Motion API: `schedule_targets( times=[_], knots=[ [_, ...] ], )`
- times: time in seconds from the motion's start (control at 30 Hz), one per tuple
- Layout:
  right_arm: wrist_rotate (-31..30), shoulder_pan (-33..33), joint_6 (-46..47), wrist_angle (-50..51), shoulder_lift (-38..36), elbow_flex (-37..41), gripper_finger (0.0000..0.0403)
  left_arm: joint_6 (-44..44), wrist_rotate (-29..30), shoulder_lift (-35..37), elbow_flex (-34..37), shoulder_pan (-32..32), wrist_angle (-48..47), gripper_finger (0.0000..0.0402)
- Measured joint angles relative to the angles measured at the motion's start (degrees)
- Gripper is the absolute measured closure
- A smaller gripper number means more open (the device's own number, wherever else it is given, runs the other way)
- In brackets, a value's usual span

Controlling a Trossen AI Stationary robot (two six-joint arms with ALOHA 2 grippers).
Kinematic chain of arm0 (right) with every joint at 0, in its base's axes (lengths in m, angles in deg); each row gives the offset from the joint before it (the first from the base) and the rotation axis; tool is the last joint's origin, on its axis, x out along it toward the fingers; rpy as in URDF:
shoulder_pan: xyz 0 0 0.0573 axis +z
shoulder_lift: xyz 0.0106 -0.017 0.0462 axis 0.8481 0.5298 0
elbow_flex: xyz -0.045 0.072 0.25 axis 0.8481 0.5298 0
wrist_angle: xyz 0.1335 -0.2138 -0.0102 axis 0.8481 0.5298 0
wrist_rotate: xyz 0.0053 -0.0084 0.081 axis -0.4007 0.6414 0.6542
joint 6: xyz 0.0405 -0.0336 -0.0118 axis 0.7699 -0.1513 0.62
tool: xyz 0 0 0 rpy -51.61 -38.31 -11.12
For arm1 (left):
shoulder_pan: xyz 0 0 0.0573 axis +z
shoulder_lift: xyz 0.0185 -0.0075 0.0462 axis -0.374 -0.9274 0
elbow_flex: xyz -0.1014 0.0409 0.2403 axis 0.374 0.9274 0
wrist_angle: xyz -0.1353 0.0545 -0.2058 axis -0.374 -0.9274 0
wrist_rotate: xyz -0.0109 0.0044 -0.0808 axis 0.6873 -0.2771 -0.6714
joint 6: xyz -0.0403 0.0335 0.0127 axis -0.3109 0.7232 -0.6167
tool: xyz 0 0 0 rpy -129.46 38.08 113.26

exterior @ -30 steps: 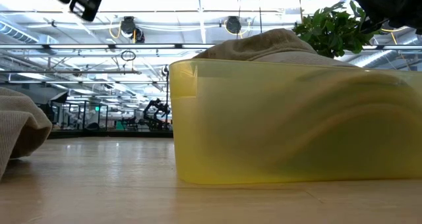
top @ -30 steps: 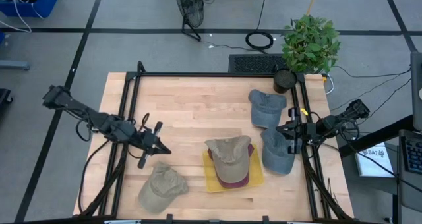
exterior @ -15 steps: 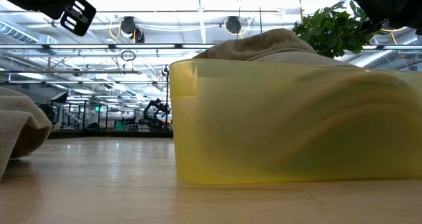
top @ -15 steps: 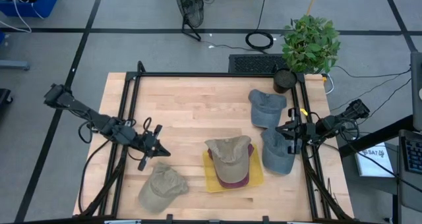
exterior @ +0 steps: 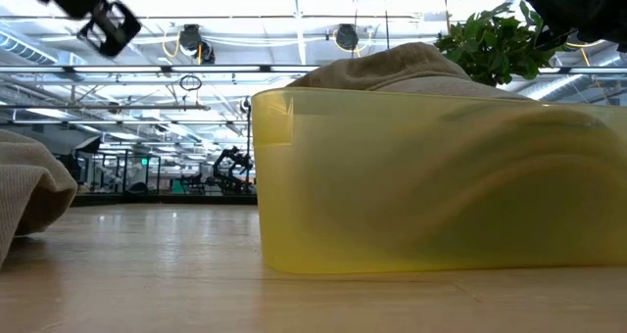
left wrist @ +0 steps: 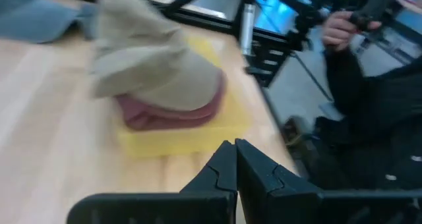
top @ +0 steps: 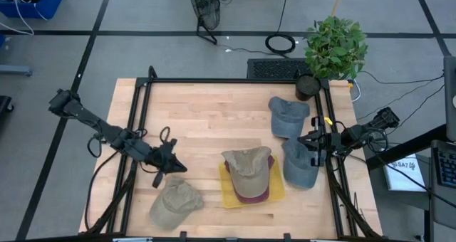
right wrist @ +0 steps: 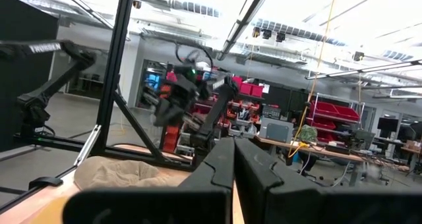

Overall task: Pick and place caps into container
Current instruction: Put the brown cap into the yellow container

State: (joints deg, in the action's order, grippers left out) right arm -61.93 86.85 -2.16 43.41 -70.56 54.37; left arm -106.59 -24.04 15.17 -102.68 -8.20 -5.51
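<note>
The shallow rectangular yellow plastic tray [top: 251, 188] sits on the light wooden table [top: 206, 121], toward its front edge. A soft tan fabric cap [top: 248, 162] lies on top of a maroon fabric cap [top: 251, 193] inside this tray; in the left wrist view the tan cap [left wrist: 148, 66] covers the maroon one [left wrist: 171, 112] only partly.

Left of the tray, just beside it on the wood, lies a second tan cap [top: 174, 203]. Right of the tray, touching its side, lies a grey-blue fabric cap [top: 299, 164], and another grey-blue cap [top: 287, 116] lies beyond that one, near a black pot with a green leafy plant [top: 333, 50].

The left gripper [top: 174, 166] hangs left of the tray, above the second tan cap, its fingers [left wrist: 221, 171] pressed together on nothing. The right gripper [top: 312, 144] waits right of the tray, over the nearer grey-blue cap, its fingers [right wrist: 221, 168] likewise closed and empty.
</note>
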Motion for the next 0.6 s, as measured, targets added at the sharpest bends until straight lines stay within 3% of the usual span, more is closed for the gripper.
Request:
schedule_targets(
  times=[0.07,0.17,0.33,0.6],
  knots=[
    [-0.01,0.0,0.0,0.2,0.01,0.01,0.0403,0.92,-1.52,-4.55,-5.07,-1.75,-2.2,0.0395],
    [0.0,-0.01,0.01,0.2,0.01,0.02,0.0403,1.78,-1.69,-11.9,-15.13,-4.67,-12.79,0.0395],
    [0.0,0.01,0.18,0.2,0.0,0.0,0.0403,-4.53,-1.24,-21.99,-29.81,-6.74,-29.98,0.0394],
    [0.0,0.0,1.58,0.31,0.01,0.02,0.0403,-12.84,-3.44,-36.28,-41.79,-9.75,-46.19,0.0365]
  ],
)
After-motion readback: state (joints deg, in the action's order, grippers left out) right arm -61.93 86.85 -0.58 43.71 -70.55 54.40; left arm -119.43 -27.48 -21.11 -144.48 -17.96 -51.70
